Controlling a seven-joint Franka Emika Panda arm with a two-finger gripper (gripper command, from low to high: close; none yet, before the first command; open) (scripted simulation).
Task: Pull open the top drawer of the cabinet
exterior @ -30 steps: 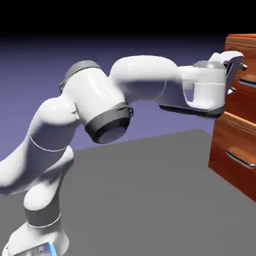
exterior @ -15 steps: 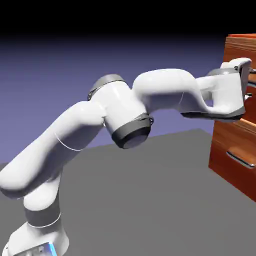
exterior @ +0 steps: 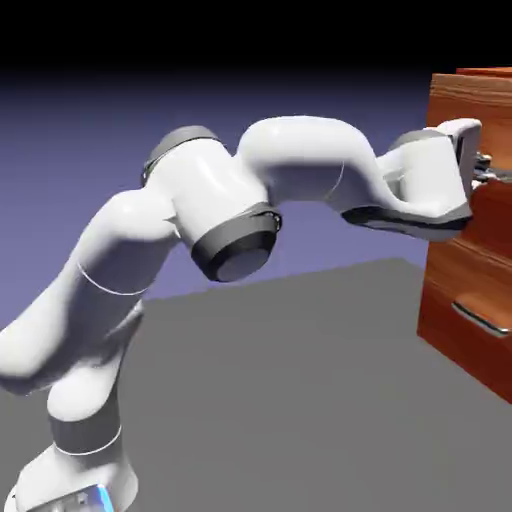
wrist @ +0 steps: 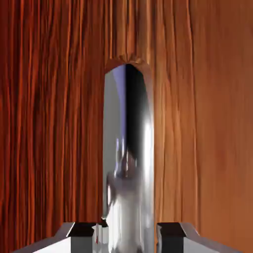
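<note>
I am watching the top drawer point(exterior: 470, 110) sliding out of the cabinet point(exterior: 470, 290): a second ago its front was sitting level with the fronts below, and now it is standing proud of them, toward nine o'clock in the exterior view. The jaws point(exterior: 484, 165), spread wide a second ago, are now pinching the silver bar handle point(wrist: 129, 148). In the hand view the handle is filling the gap between the two grey fingertips point(wrist: 84, 232), running from six o'clock up toward twelve, with wood grain behind it on all sides. The arm's elbow point(exterior: 215, 215) is pulling back toward nine o'clock compared with half a second ago, and the hand is riding back with the drawer.

The cabinet is standing at three o'clock in the exterior view, cut by the picture's edge. Under the top drawer the lower drawer's handle point(exterior: 478, 318) is showing at about four o'clock, untouched. The grey tabletop point(exterior: 300, 400) is stretching from the robot's base at seven o'clock to the cabinet's foot. The white wrist housing point(exterior: 430, 180) is covering much of the drawer front from this side.
</note>
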